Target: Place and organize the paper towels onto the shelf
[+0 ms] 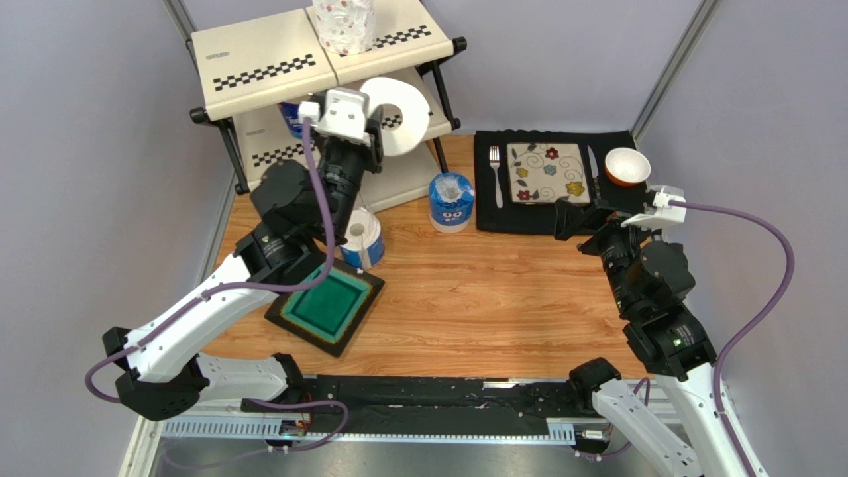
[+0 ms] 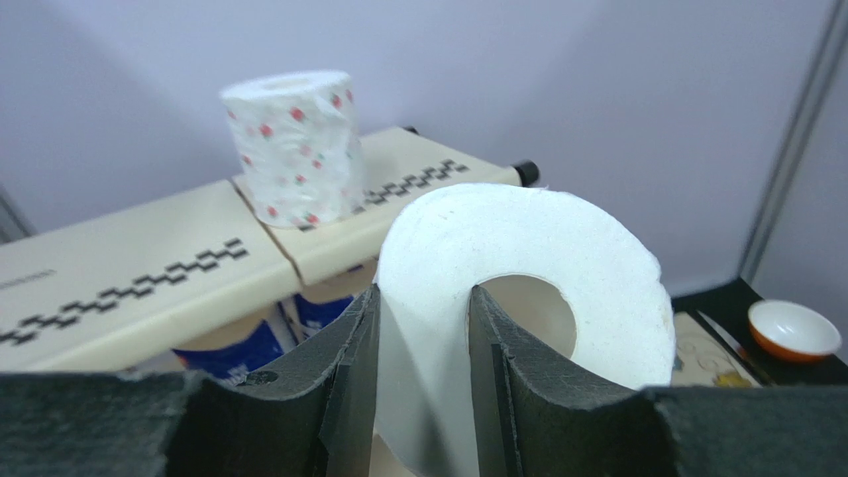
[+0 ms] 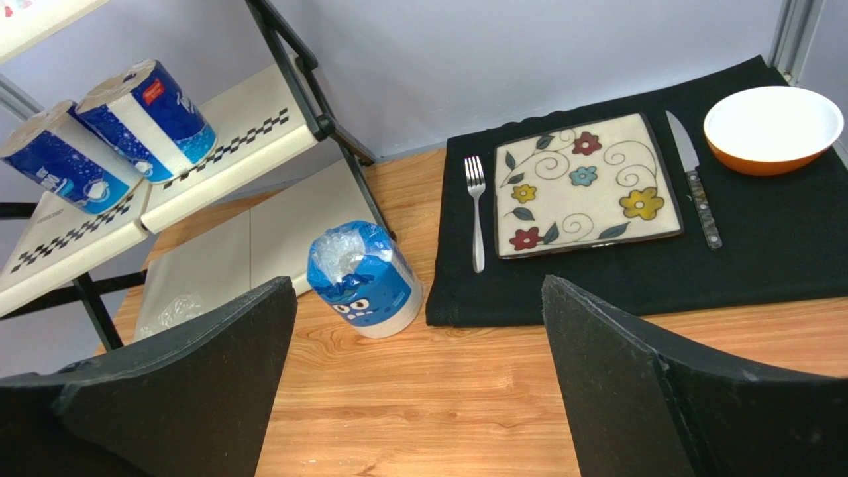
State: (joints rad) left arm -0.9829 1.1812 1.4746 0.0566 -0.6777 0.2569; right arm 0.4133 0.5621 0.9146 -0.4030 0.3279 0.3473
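The left gripper (image 2: 425, 303) is clamped on a white roll's (image 2: 587, 258) wall, in front of the shelf (image 1: 261, 62). The right gripper (image 3: 418, 288) stands with fingers apart, near the mat (image 3: 796, 248).

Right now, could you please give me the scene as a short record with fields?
left gripper: shut on white roll, raised at the front of the shelf, about level with its top tier
right gripper: open, empty, above the table
top tier: patterned roll, upright
middle tier: two blue rolls, side by side
on table: loose blue roll, upright near the shelf; banded roll, partly hidden by the left arm
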